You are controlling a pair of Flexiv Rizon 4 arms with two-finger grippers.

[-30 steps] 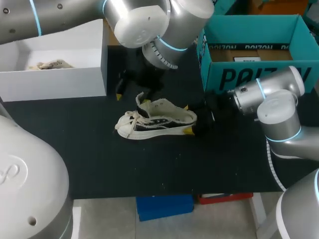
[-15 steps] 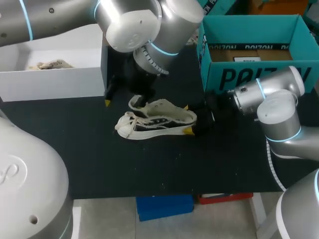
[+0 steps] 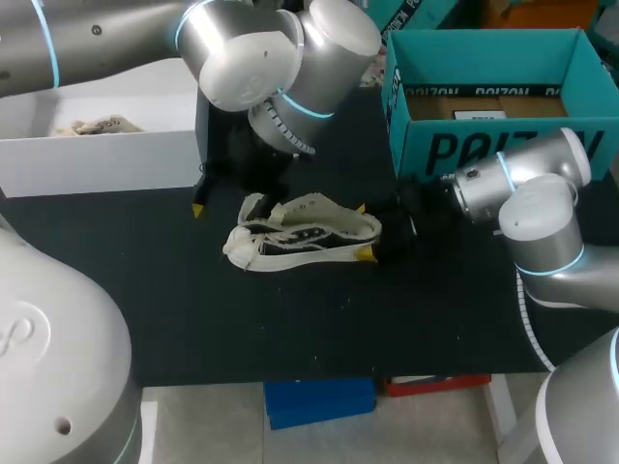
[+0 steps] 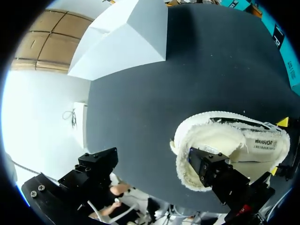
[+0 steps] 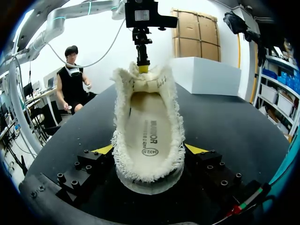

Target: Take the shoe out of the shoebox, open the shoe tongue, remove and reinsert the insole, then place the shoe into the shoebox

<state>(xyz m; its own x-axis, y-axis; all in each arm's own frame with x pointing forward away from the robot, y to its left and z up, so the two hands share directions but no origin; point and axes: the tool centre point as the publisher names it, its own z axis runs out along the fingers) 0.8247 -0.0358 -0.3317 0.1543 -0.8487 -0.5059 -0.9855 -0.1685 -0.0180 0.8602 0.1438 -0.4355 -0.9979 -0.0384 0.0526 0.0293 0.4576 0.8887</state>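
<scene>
A black table (image 3: 290, 329) is seen under both arms, its surface dull and even. On it, well beyond the left gripper (image 3: 230, 201) on its outer side, a white box (image 3: 106, 159) is stood open; a pale crumpled thing is seen in it, and what it is cannot be told. A teal shoebox (image 3: 484, 145) is stood open behind the right gripper (image 3: 362, 232), near it but apart from it. The shoe (image 3: 305, 232) is set upright on its sole on the table between the two grippers, outside both boxes, with its heel in the right gripper and its toe turned toward the left one. The right gripper is closed only as far as the heel allows, and the heel is clamped from both sides by its fingers (image 5: 196, 149). The left gripper is spread wide and nothing is held in it: one finger (image 4: 220, 176) is laid on the tongue (image 5: 145, 82) at the shoe's throat, while the other is hung over bare table, well clear of the shoe. The shoe is made of black cloth with a pale sole, and its mouth is edged with cream fleece. The tongue is stood up, and the cream insole (image 5: 149, 131) is seen lying flat inside. Pale laces (image 3: 247, 237) are bunched at the toe.
</scene>
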